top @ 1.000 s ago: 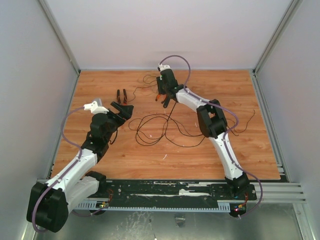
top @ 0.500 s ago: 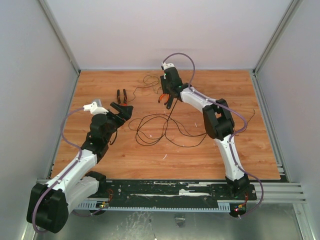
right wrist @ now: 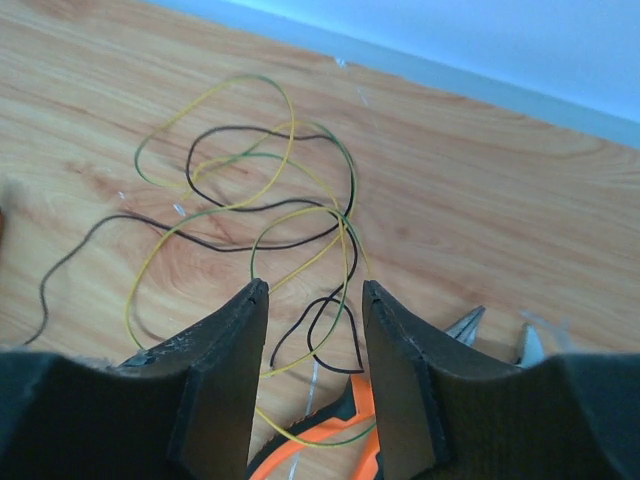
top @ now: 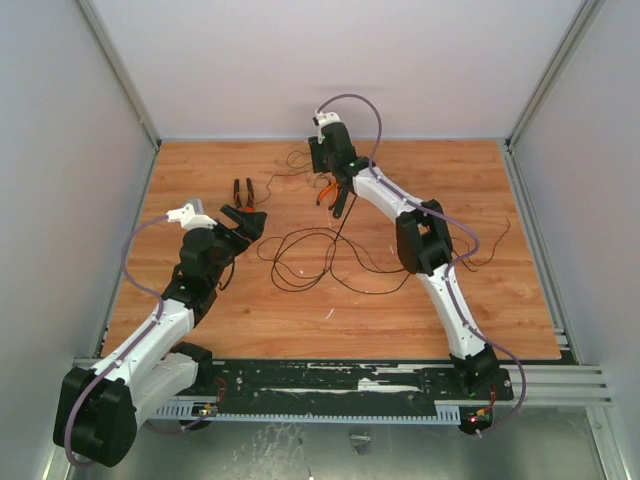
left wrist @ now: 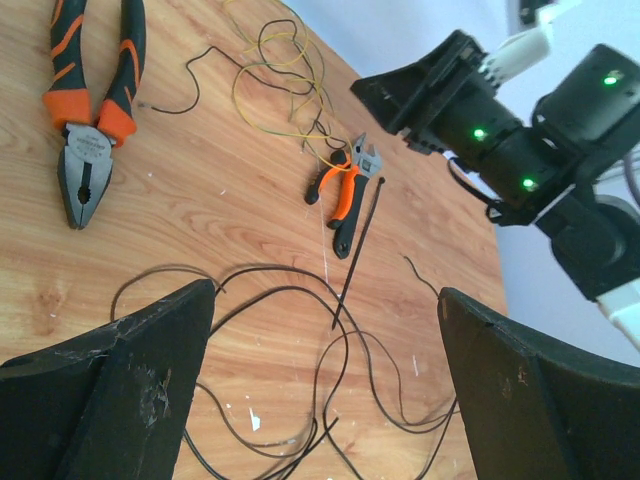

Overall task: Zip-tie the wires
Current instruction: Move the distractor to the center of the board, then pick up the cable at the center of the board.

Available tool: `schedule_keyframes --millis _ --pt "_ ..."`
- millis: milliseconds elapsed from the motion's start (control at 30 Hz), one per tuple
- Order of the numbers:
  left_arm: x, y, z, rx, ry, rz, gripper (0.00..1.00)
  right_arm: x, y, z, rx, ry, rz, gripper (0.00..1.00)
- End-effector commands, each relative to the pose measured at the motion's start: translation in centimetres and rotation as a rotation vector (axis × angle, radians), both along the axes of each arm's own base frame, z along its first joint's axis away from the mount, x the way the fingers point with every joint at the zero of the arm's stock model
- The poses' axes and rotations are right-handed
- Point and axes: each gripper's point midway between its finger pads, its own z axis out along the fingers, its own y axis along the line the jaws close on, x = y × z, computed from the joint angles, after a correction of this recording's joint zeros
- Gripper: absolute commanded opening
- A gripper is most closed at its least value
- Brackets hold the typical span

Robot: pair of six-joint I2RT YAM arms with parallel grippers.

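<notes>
**A:** Two grippers, and neither holds anything?

**B:** Neither. At the upper left of the overhead view lie the large pliers (top: 243, 192). Just below them the left gripper (left wrist: 325, 290) has its jaws spread wide and empty.

**A:** And the wires?

**B:** The wires (top: 310, 262) sprawl in loose loops across the middle of the table (top: 450, 320). The zip tie (left wrist: 357, 250) lies straight, its lower end reaching into the loops and its upper end just beside the small orange cutters (left wrist: 345, 185).

**A:** The right gripper?

**B:** The right gripper (right wrist: 313, 292) hovers at upper middle over thin yellow and dark strands (right wrist: 250, 210), jaws partly spread, pinching nothing.

**A:** How should it go on?

**B:** I judge fetching the tie comes next. Take the tie near mid-length, clear of the cutters, with the jaws set across the strip. Close only once no loop lies between them.
</notes>
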Motion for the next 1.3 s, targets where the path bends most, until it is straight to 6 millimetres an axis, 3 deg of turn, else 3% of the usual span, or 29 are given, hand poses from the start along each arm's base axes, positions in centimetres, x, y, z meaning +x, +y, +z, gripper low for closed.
schedule_keyframes --millis 0,400,533,700,933,1000,1267 --pt "0.1 0.1 1.1 -0.016 -0.041 0.001 0.99 0.4 0.6 -2.1 -0.016 0.013 0.027 0.45" --pt "0.4 0.0 0.6 -0.012 -0.032 0.0 0.98 1.0 -0.1 -4.8 -0.044 0.039 0.031 0.45" --pt "0.4 0.0 0.5 -0.009 -0.027 0.0 0.98 0.4 0.2 -3.4 -0.028 0.034 0.054 0.45" --pt "0.4 0.0 0.6 -0.011 -0.03 -0.001 0.98 -0.6 0.0 0.2 0.005 0.013 0.052 0.45" --pt "0.3 0.0 0.8 -0.016 -0.034 -0.002 0.98 -3.7 0.0 4.1 0.086 0.037 0.032 0.45" --pt "0.2 0.0 0.8 -0.018 -0.034 -0.003 0.98 -4.8 0.8 4.6 0.121 0.059 0.048 0.46" --pt "-0.1 0.2 1.2 -0.016 -0.046 0.004 0.98 -7.6 4.4 3.0 0.235 0.165 0.11 0.56"
